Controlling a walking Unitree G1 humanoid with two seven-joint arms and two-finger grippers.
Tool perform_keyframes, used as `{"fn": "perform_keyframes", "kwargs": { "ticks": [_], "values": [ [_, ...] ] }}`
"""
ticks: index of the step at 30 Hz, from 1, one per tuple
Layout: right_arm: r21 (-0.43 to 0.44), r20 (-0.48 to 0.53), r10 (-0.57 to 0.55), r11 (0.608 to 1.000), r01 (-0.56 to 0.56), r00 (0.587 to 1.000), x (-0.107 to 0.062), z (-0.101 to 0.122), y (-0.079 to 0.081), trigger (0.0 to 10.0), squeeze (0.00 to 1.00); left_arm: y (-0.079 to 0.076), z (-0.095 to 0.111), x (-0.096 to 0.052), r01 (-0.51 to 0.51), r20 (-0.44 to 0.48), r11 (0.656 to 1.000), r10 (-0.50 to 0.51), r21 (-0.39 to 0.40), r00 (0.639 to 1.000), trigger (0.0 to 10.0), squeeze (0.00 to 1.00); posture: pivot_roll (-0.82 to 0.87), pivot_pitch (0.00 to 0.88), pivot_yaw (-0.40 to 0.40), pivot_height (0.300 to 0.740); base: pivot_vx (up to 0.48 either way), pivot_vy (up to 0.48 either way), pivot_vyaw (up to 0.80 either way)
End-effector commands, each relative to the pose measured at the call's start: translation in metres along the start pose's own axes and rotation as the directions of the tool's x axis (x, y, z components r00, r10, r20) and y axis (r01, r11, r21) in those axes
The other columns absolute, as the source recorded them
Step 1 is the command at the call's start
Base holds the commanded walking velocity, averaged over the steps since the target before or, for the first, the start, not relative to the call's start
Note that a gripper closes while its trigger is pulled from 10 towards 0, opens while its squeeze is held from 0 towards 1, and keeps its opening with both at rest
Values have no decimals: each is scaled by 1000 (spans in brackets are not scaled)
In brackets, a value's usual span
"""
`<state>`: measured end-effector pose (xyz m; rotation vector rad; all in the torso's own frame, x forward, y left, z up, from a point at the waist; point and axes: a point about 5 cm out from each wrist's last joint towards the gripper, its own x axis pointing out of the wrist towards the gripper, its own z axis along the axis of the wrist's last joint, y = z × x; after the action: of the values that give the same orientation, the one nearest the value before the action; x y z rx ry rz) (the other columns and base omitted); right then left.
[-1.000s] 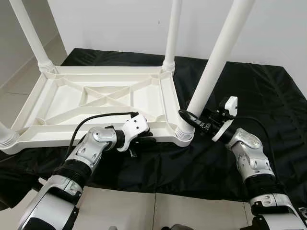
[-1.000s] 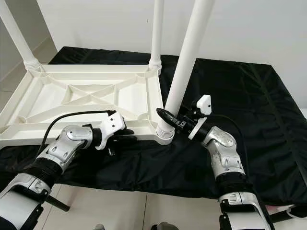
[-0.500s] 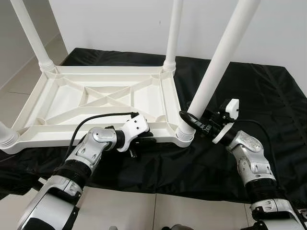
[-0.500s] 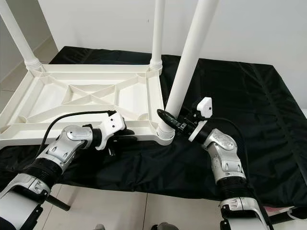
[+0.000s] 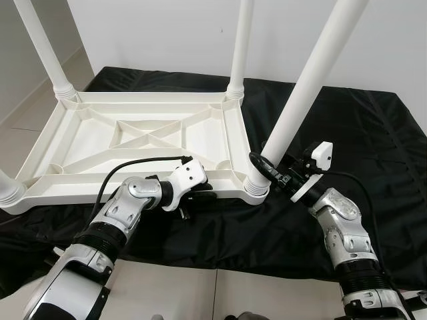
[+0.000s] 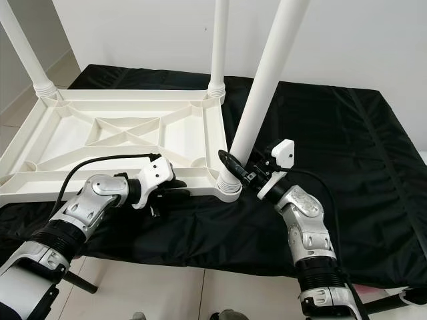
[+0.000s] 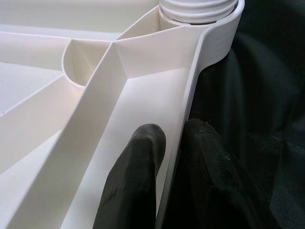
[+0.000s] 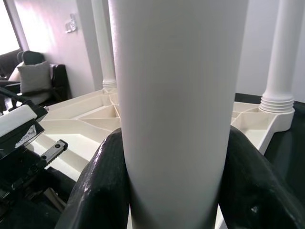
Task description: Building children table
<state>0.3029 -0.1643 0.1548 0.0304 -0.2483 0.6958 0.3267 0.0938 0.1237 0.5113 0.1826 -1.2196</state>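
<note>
The two head cameras looked forward and down from above at the same upturned white table (image 5: 133,137) on a black cloth (image 5: 373,133). Each wrist camera sat very close: the left along the table's rim, the right against a leg (image 8: 176,109).

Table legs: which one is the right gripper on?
The near right leg, the one tilted in its corner socket. The right gripper clamps it just above the base. The other legs, far right and far left, stand ungripped.

White plastic table (image 5: 143,143) lies upside down (legs up) on black cloth (image 5: 360,133).
</note>
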Motion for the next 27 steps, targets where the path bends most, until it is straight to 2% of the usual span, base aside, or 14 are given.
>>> {"fn": "perform_keyframes", "kwargs": {
  "ticks": [1,14,17,27],
  "values": [
    [39,-132,-58,997,64,990,-13,-25,0,10000,0,-9,14,3,158,35,985,-161,73,986,10000,0,-90,21,-1,740,0,0,0],
    [-3,-126,-90,996,91,988,-11,-20,9,10000,0,-9,15,4,159,37,984,-162,75,986,10000,0,-95,24,-2,740,0,0,0],
    [-40,-131,-125,992,121,984,-10,-17,10,10000,0,-8,15,4,158,38,985,-161,74,986,10000,0,-95,27,-4,740,0,0,0],
    [-44,-116,-203,979,199,972,-10,-15,14,10000,0,-9,15,4,161,37,984,-165,75,986,10000,0,-95,32,-3,740,0,0,0]
  ]
}}
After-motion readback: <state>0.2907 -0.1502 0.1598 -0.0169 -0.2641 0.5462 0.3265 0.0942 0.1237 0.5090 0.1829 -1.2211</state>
